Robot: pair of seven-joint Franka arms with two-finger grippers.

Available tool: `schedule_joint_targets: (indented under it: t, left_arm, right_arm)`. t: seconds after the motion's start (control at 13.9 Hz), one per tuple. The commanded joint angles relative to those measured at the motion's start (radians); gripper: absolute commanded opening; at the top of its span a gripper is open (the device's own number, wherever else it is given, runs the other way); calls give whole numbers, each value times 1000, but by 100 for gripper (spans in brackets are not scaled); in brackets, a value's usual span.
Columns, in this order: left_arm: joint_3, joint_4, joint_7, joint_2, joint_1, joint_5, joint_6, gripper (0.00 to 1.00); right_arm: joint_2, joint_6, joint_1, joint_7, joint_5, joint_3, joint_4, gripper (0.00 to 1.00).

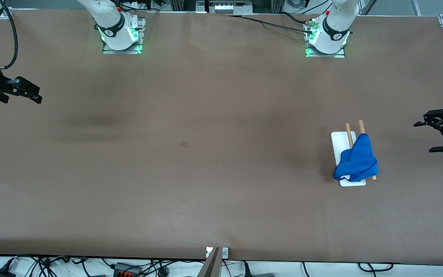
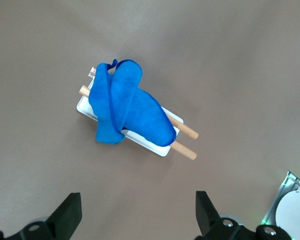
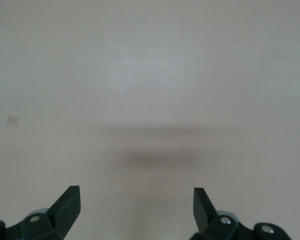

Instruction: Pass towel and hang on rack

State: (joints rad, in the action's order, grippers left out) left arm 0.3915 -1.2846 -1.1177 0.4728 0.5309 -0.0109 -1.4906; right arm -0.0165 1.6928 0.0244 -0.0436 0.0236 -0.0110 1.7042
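The royal-blue towel hangs bunched over the two wooden rods of the rack, whose white base stands toward the left arm's end of the table. In the left wrist view the towel covers most of the rods and of the base. My left gripper hovers open and empty beside the rack, toward the table's end, apart from it; its jaws frame bare table. My right gripper waits open and empty over the right arm's end of the table.
A small brown square mark lies on the brown table mid-way between the arms, also showing as a pale patch. The arm bases stand along the edge farthest from the camera. Cables run below the nearest edge.
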Motion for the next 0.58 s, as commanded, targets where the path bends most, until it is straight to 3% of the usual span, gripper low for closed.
schedule_joint_targets:
  t: [0.0, 0.29, 0.5]
  left_arm:
    - [0, 43, 51, 10, -26, 22, 62, 100]
    - [-8, 97, 251, -17, -92, 51, 154, 100]
    - [-37, -14, 453, -143, -178, 91, 86, 100]
  right_arm:
    - [-42, -1, 9, -2, -2, 11, 44, 100]
    - [-36, -8, 14, -7, -2, 11, 35, 100]
    - [-36, -5, 12, -7, -2, 11, 35, 100]
